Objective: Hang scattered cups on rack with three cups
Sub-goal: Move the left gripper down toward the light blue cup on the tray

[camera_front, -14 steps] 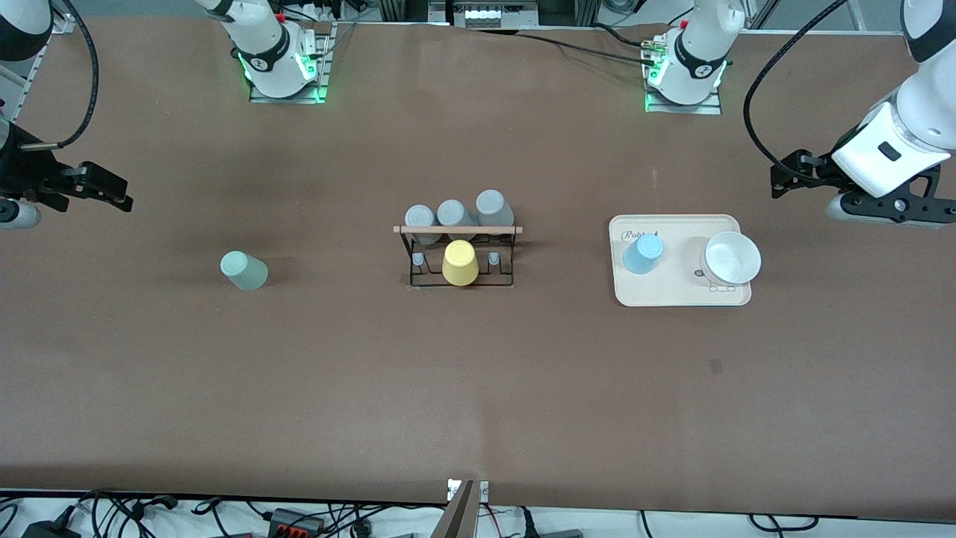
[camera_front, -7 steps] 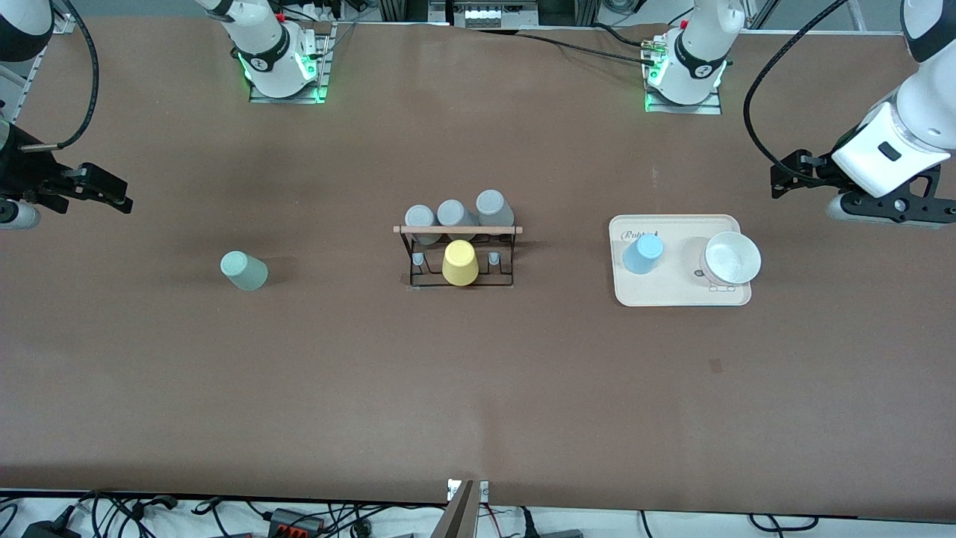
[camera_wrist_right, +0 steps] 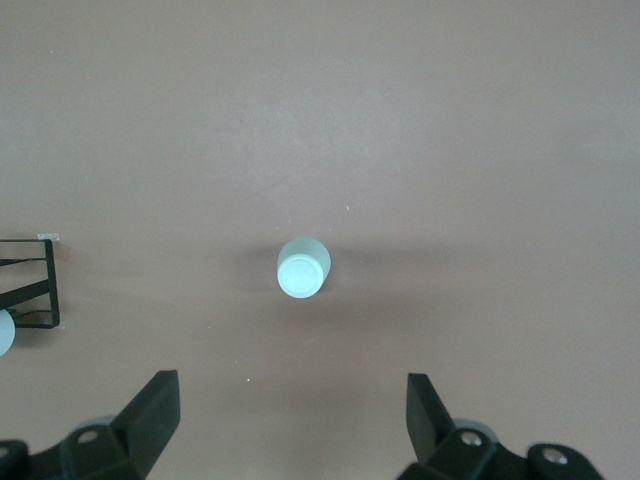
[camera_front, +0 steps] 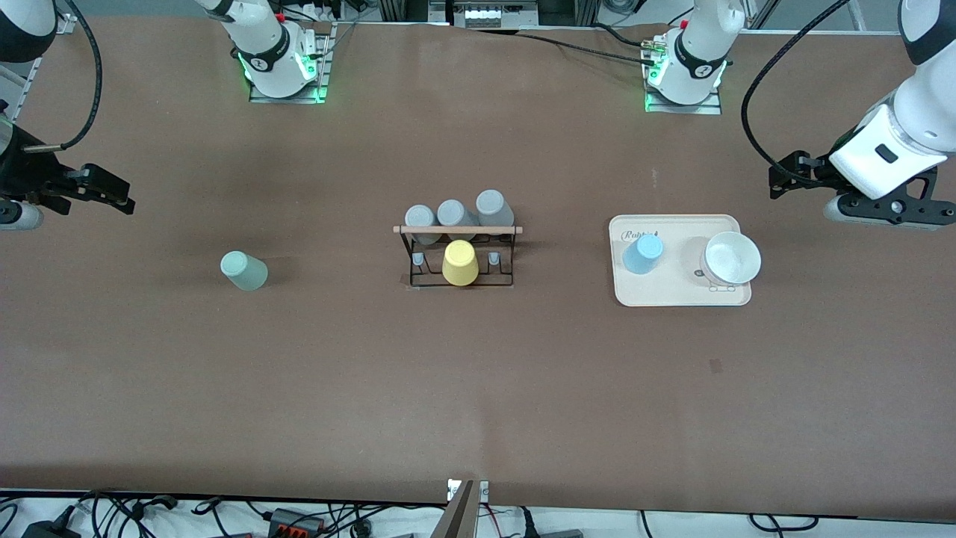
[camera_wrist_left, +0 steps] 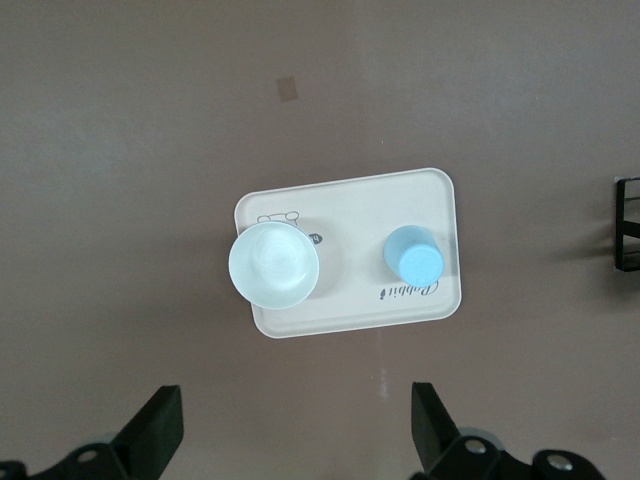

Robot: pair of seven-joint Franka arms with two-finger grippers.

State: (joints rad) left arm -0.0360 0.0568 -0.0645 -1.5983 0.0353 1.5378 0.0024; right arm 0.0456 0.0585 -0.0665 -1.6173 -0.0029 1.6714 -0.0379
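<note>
Right wrist view: mint cup (camera_wrist_right: 303, 270) on the table, well beyond the open fingers (camera_wrist_right: 150, 410).

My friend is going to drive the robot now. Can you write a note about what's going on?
Left gripper: open, empty, up over the table at its own end, by the tray.
Right gripper: open, empty, up over the table at its own end.
Blue cup: upside down on the tray, beside a white bowl.
Mint cup: upside down on the table toward the right arm's end.
Rack: mid-table, holds a yellow cup and three grey cups.
Done: nothing hung yet. Left: hang both cups.
</note>
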